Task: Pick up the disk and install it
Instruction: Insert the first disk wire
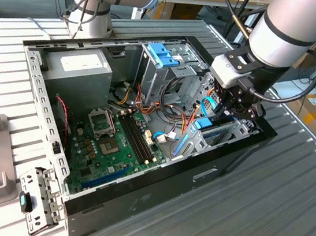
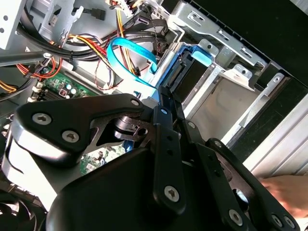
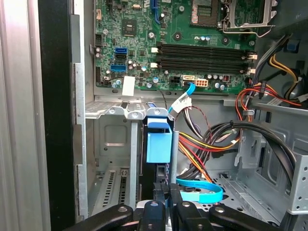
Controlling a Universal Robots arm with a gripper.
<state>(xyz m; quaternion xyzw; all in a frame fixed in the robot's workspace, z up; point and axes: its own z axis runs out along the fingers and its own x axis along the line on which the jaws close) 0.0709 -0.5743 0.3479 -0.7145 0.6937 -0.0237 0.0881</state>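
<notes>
Nearest us on the slatted table (image 1: 288, 187), at the exterior view's left, a loose metal bracket (image 1: 39, 201) lies just beside the near corner of the open computer case (image 1: 135, 205). Inside the case the motherboard (image 1: 114, 141) covers the left of the floor. A tangle of red, yellow and black cables (image 3: 197, 144) and a light-blue flat cable (image 3: 199, 193) crowd just beside the drive cage (image 1: 229, 133) at the right. The disk (image 3: 159, 142) stands on edge in that cage with its light-blue rail showing. It is directly under the gripper (image 3: 167, 195), whose claw is drawn together with barely a gap, right at the disk's end; we cannot tell whether they touch. Farther back sit the power supply (image 1: 77, 66) and a blue latch (image 1: 163, 55) atop another metal bay (image 1: 181, 74).
</notes>
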